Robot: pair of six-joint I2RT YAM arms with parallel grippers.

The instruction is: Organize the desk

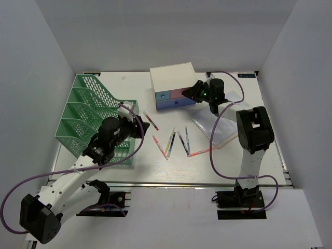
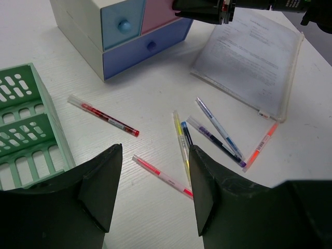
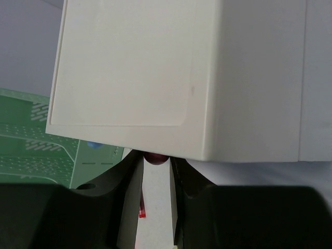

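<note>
Grey-walled counter [image 1: 207,171]: right hand [image 1: 193,92] pinches the pink drawer's knob [image 3: 155,158] straight ahead; left hand [image 2: 154,155], spread, hovers over scattered pens [image 2: 181,140].

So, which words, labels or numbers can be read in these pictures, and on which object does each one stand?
No text here can be read.
Printed lines on the sheet of paper: too small and blurred to read.
Blue sticker at the far edge of the desk: too small to read.
</note>
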